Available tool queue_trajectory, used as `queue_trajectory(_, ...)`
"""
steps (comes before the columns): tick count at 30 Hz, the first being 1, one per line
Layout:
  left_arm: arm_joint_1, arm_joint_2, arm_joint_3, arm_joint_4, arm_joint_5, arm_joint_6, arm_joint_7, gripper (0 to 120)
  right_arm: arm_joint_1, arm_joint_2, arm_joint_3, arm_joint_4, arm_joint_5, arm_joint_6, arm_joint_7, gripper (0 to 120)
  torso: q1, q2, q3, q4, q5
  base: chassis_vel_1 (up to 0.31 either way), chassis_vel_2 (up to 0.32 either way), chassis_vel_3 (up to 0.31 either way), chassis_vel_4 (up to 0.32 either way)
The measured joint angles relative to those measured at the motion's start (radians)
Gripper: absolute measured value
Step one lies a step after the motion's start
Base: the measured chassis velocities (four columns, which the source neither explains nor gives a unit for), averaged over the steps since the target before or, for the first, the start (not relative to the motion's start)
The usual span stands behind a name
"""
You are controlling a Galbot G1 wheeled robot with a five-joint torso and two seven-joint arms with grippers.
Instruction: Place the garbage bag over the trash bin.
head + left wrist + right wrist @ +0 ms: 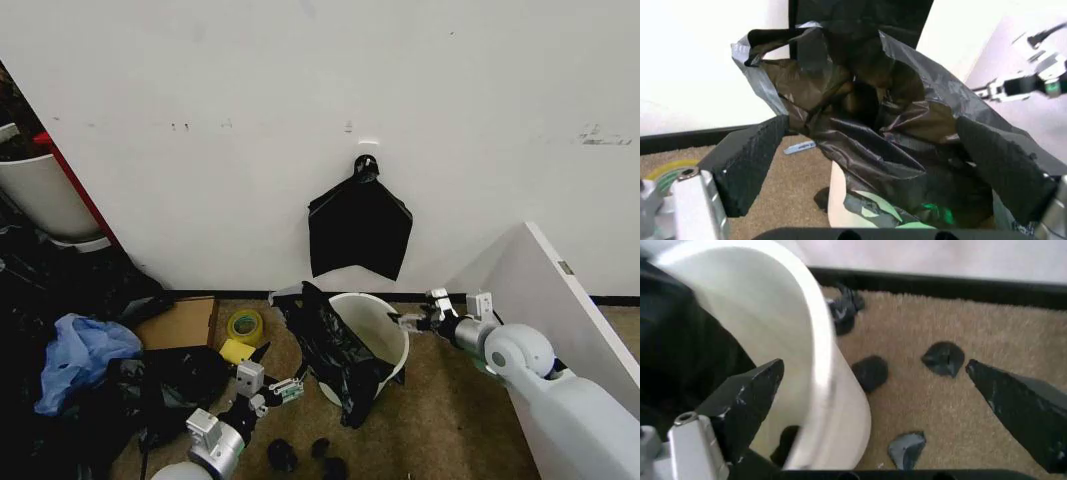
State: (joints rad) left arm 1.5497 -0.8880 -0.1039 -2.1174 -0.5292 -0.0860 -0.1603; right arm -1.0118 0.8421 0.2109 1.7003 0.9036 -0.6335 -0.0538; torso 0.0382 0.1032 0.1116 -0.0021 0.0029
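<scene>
We are looking down at a tan carpeted floor (pixel 440 420) running up to a white wall with a black baseboard. Sitting on it are the cream-white trash bin (pixel 385 325), the black garbage bag (pixel 335 350) draping over its near side, a yellow tape roll (pixel 245 325), a flat cardboard piece (pixel 180 322), a blue plastic bag (pixel 75 355) and several small dark scraps (pixel 870 372) lying just beside the bin.

Trash bin (pixel 385 325) partly hidden under garbage bag (pixel 330 345); left arm cut off at picture's edge
</scene>
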Motion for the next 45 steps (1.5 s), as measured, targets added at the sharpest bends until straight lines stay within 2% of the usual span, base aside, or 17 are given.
queue_trajectory(3,0.000,-0.002,0.000,0.000,-0.005,0.004,-0.004,99,0.046,0.051,-0.023,-0.124,-0.056,-0.001,-0.053,95,0.000,0.000,0.000,0.0003,0.0000,0.000,0.000,0.000,0.000)
queue_trajectory(7,0.001,-0.006,-0.002,0.001,-0.007,0.004,-0.004,99,0.057,0.060,-0.031,-0.149,-0.045,0.000,-0.058,83,0.000,0.000,0.000,0.0000,-0.0003,0.000,0.000,0.000,0.000)
queue_trajectory(10,-0.002,-0.014,-0.002,0.008,-0.008,0.005,-0.006,99,0.058,0.062,-0.034,-0.149,-0.032,0.001,-0.057,70,0.000,0.000,0.000,-0.0001,-0.0006,0.000,0.000,0.000,0.000)
queue_trajectory(13,-0.003,-0.017,0.000,0.012,-0.008,0.006,-0.007,99,0.056,0.064,-0.035,-0.143,-0.025,0.000,-0.052,65,0.000,0.000,0.000,-0.0001,-0.0005,0.000,0.000,0.000,0.000)
queue_trajectory(14,-0.004,-0.019,0.001,0.014,-0.009,0.007,-0.007,99,0.054,0.064,-0.036,-0.136,-0.021,-0.001,-0.048,57,0.000,0.000,0.000,0.0001,-0.0004,0.000,0.000,0.000,0.000)
queue_trajectory(19,-0.007,-0.023,0.001,0.017,-0.010,0.009,-0.010,99,0.050,0.068,-0.039,-0.114,-0.007,-0.014,-0.028,39,0.000,0.000,0.000,0.0002,0.0000,0.000,0.000,0.000,0.000)
queue_trajectory(20,-0.007,-0.023,0.001,0.017,-0.010,0.009,-0.010,99,0.050,0.068,-0.039,-0.114,-0.007,-0.014,-0.028,39,0.000,0.000,0.000,0.0002,0.0000,0.000,0.000,0.000,0.000)
queue_trajectory(25,-0.001,-0.024,0.000,0.017,-0.013,0.013,-0.013,99,0.017,0.076,-0.032,-0.053,0.023,-0.021,0.036,16,0.000,0.000,0.000,0.0001,-0.0002,0.000,0.000,0.000,0.000)
queue_trajectory(26,-0.001,-0.024,0.000,0.017,-0.013,0.013,-0.013,99,0.017,0.076,-0.032,-0.053,0.023,-0.021,0.036,16,0.000,0.000,0.000,0.0001,-0.0002,0.000,0.000,0.000,0.000)
queue_trajectory(28,0.001,-0.023,-0.001,0.014,-0.019,0.014,-0.013,99,-0.003,0.088,-0.019,-0.009,0.064,-0.021,0.097,8,0.000,0.000,0.000,0.0001,-0.0001,0.000,0.000,0.000,0.000)
queue_trajectory(31,-0.002,-0.022,0.000,0.017,-0.019,0.012,-0.021,99,-0.034,0.101,-0.008,0.057,0.130,-0.016,0.223,3,0.000,0.000,0.000,0.0002,-0.0002,0.000,0.000,0.000,0.000)
queue_trajectory(33,-0.003,-0.022,-0.002,0.021,-0.017,0.009,-0.026,99,-0.069,0.110,0.001,0.120,0.192,-0.004,0.350,3,0.000,0.000,0.000,0.0000,-0.0003,0.000,0.000,0.000,0.000)
queue_trajectory(34,-0.003,-0.022,-0.002,0.021,-0.017,0.009,-0.026,99,-0.069,0.110,0.001,0.120,0.192,-0.004,0.350,3,0.000,0.000,0.000,0.0000,-0.0003,0.000,0.000,0.000,0.000)
queue_trajectory(39,0.006,-0.019,-0.004,0.021,-0.017,0.005,-0.028,99,-0.141,0.134,0.013,0.248,0.296,0.033,0.565,3,0.000,0.000,0.000,0.0000,-0.0003,0.000,0.000,0.000,0.000)
queue_trajectory(41,0.006,-0.019,-0.004,0.021,-0.017,0.005,-0.028,99,-0.145,0.137,0.013,0.256,0.303,0.035,0.578,3,0.000,0.000,0.000,0.0000,-0.0003,0.000,0.000,0.000,0.000)
queue_trajectory(45,0.008,-0.017,-0.003,0.020,-0.016,0.004,-0.028,99,-0.166,0.184,0.012,0.326,0.379,0.071,0.706,3,0.000,0.000,0.000,0.0000,-0.0004,0.000,0.000,0.000,0.000)
